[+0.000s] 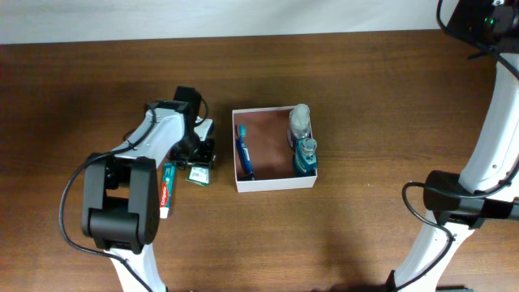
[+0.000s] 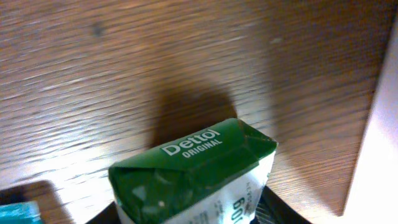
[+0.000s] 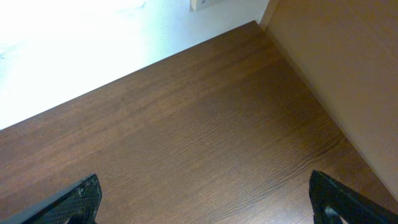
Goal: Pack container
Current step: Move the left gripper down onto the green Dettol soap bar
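Container (image 1: 274, 184): we logged it on the desk (image 1: 365, 89), centre of the overhead frame. Green soap box (image 2: 199, 174): "Dettol" was legible only by left wrist, between the left gripper (image 1: 201, 158) jaws; whether they gripped it, we couldn't tell. Right gripper (image 3: 205, 199): jaws wide.

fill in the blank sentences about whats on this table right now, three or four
1. The brand printed on the green cardboard soap box is ___.
2. The slim plastic toothbrush inside the square white-walled container is coloured ___.
3. The red-and-white toothpaste tube lies ___ the container.
4. The right end effector has its jaws ___.
Missing words: Dettol; blue; outside; open.
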Robot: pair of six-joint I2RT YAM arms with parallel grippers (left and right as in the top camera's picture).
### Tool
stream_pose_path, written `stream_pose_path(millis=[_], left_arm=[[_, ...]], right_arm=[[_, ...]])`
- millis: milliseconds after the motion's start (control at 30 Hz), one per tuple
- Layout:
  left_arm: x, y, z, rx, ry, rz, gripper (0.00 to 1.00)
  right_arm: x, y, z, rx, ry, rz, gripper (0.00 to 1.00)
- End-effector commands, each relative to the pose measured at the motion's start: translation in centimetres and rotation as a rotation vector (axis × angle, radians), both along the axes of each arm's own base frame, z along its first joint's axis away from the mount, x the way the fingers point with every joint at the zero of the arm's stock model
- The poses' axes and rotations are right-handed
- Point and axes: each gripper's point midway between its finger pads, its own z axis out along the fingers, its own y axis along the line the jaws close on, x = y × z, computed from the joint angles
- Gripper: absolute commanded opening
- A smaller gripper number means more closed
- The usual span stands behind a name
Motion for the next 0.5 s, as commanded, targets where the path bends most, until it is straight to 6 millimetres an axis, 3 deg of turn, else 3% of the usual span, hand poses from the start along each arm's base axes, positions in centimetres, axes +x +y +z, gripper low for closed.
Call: stream_pose_path(millis=[0,267,467], left_arm=[[-0.4,-0.9,0.0,-0.01,-0.002,-0.023,0.38],[-0.4,0.8,0.6,0.037,0.009,0.003,0.25],[0.7,1.2,3.9,0.03,-0.028,0.024,0.22]], right_arm=[[-0.3,-0.2,0.6,-0.009,-0.013,-0.009,0.98],[-0.3,-0.2,0.6,-0.009,-0.013,-0.009,0.98],[-0.3,-0.2,0.6,-0.009,-0.013,-0.009,0.98]])
